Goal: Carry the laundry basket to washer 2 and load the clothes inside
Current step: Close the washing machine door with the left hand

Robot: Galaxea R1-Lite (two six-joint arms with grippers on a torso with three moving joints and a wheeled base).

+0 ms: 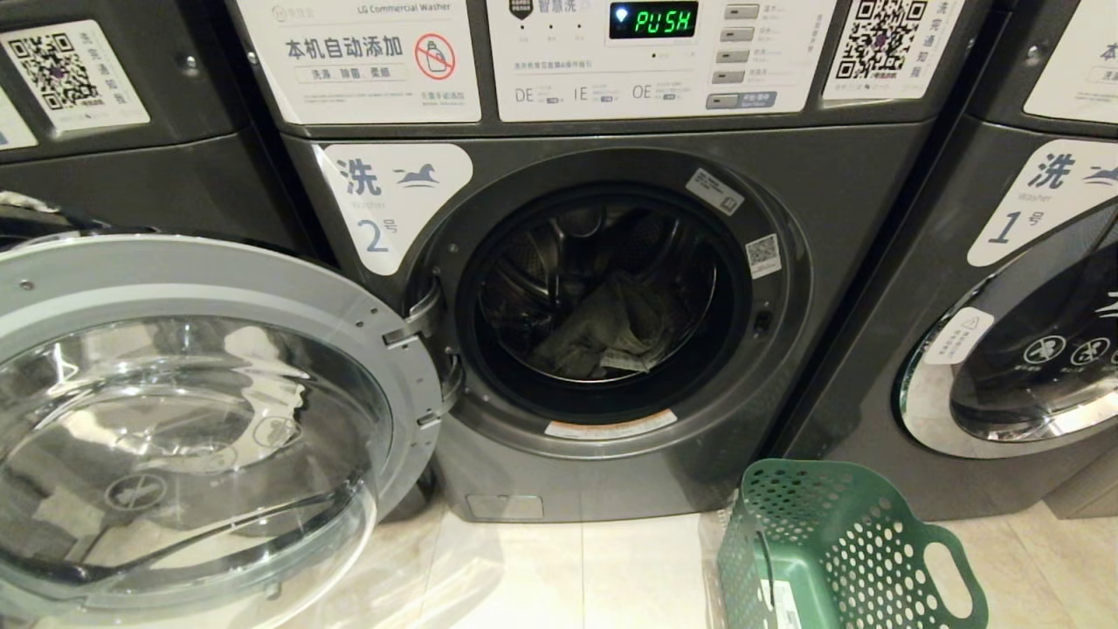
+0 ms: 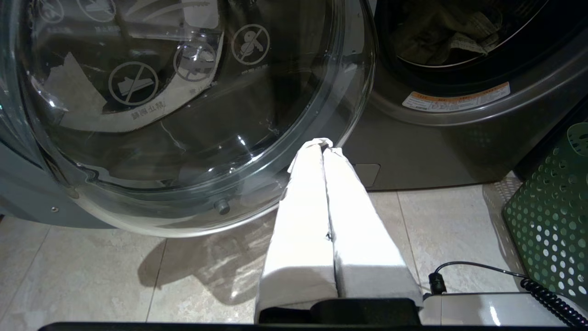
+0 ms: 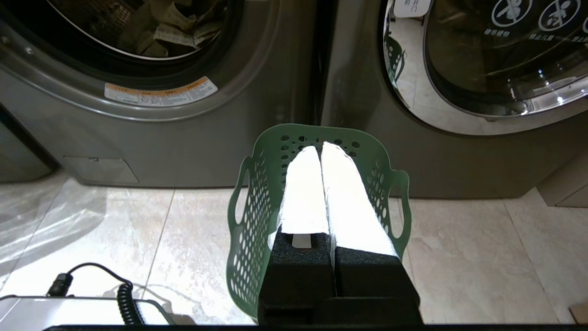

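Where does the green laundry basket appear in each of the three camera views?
Head view: green laundry basket at the bottom right, on the floor below washer 2.
Left wrist view: only its perforated side at the right edge.
Right wrist view: centre, behind the shut right gripper.
Shared landmark: the orange-striped label under washer 2's opening.

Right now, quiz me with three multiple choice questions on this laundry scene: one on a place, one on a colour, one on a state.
1. Where does the laundry basket stand?
A. inside the drum
B. on the floor between washer 2 and washer 1
C. on top of a washer

2. What colour is the basket?
A. green
B. red
C. white

3. How is the door of washer 2?
A. shut
B. missing
C. swung open

Answers: B, it sits on the tiles below the two fronts; A, its perforated walls are green; C, the glass door hangs aside and clothes show in the drum.
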